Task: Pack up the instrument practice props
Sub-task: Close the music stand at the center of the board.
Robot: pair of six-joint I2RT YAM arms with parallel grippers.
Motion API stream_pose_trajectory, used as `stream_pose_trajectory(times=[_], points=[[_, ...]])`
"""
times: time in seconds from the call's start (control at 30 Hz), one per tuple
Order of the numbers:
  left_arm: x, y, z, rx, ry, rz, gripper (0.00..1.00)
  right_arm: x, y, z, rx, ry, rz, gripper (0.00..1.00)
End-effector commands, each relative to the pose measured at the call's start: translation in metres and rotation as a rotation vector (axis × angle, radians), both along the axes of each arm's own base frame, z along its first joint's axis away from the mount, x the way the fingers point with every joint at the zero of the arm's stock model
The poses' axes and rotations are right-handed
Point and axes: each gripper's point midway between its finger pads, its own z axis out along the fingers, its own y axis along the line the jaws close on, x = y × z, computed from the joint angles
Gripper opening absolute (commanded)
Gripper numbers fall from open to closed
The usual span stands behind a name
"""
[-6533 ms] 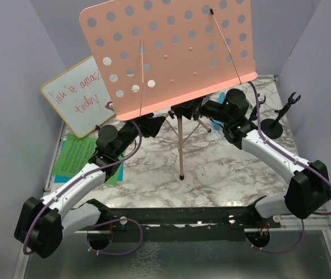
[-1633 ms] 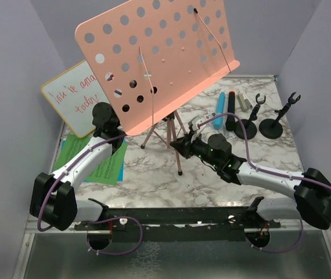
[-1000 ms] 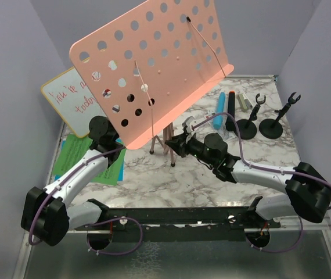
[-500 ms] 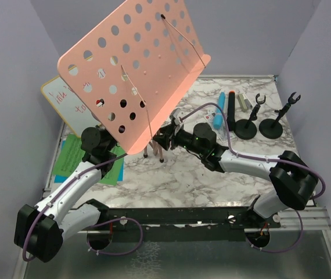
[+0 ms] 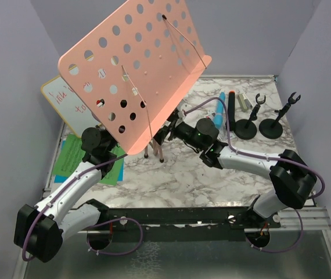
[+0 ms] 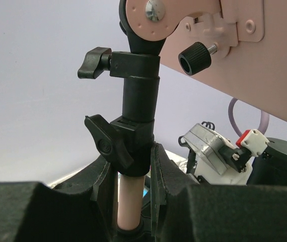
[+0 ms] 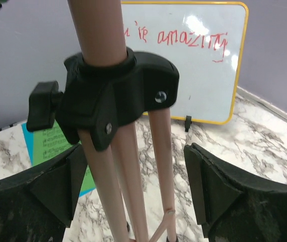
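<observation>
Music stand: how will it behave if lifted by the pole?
Probably top-heavy: the wide perforated tray sits high on a thin pole. Likely to tip if released, since its legs are folded together and it leans. Tubes look stiff, not floppy.

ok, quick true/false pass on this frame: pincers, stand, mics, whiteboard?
1. The left pincer is shut on the stand's pink pole, under the black collar. True.
2. The right pincer is clamped on the tripod legs. False: it is open, with a gap beside the legs.
3. Both mics sit in the mic holders. False: the blue microphone and black microphone lie on the table beside the empty holders.
4. The whiteboard stands at the rear left. True.
</observation>
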Motion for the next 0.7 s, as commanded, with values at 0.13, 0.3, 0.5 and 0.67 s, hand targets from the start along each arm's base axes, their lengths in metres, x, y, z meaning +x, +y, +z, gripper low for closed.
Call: stream_pose_trajectory(times=[0.13, 0.3, 0.5, 0.67], points=[[0.009, -0.01, -0.028, 0.005, 0.145, -0.041, 0.0, 0.017, 0.014, 0.008, 0.069, -0.033, -0.014, 0.85], [0.009, -0.011, -0.029, 0.001, 0.15, -0.045, 0.0, 0.031, 0.016, -0.003, 0.069, -0.017, -0.066, 0.85], [0.01, -0.012, -0.029, -0.005, 0.162, -0.053, 0.0, 0.027, 0.03, -0.015, 0.055, -0.002, -0.006, 0.76], [0.007, -0.012, -0.025, -0.023, 0.166, -0.062, 0.0, 0.019, 0.026, -0.017, 0.048, 0.011, 0.016, 0.67]])
